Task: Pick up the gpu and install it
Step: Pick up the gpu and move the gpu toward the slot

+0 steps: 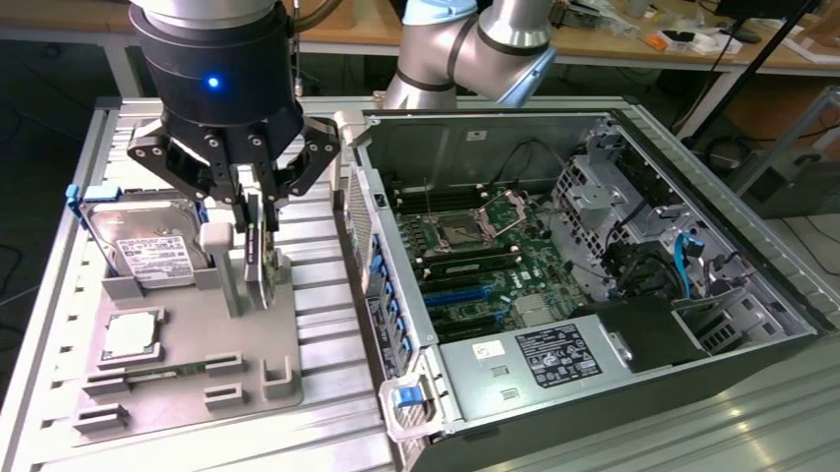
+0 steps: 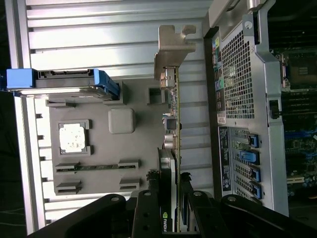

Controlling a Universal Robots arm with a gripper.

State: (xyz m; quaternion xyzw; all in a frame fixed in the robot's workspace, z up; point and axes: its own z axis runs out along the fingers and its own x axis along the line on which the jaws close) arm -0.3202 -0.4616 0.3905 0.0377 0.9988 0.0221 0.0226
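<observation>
The fingers (image 2: 148,210) clamp the gpu (image 2: 167,168) between them, on edge over the grey tray (image 2: 99,148).

A wooden workbench (image 1: 354,25) is seen along the top edge of the exterior view, with small items (image 1: 683,39) scattered on it at upper right. The foreground is taken up by a ribbed aluminium table (image 1: 315,285), and bright reflections are noted on its slats. Dark floor (image 1: 33,128) is recorded at upper left. A black pole (image 1: 750,59) is slanted across the upper right, and a grey cabinet (image 1: 804,177) is placed at the right edge.
</observation>
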